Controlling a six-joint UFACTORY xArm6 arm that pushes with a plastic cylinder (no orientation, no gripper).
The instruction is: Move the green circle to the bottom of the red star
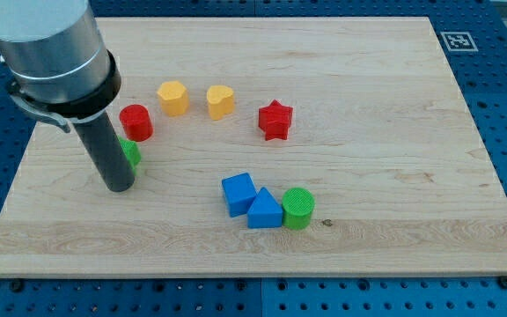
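The green circle (298, 208) is a round green block at the view's lower middle, touching the right side of a blue triangle (264, 210). The red star (275, 120) sits above it, toward the view's top, well apart. My tip (119, 186) is at the view's left, far from both. It rests right beside a second green block (132, 153), whose shape is partly hidden behind the rod.
A red cylinder (135, 121) stands just above the hidden green block. A yellow hexagon (172, 98) and a yellow heart (220, 101) lie left of the red star. A blue cube (238, 192) touches the blue triangle. The wooden board (394, 132) edges are near.
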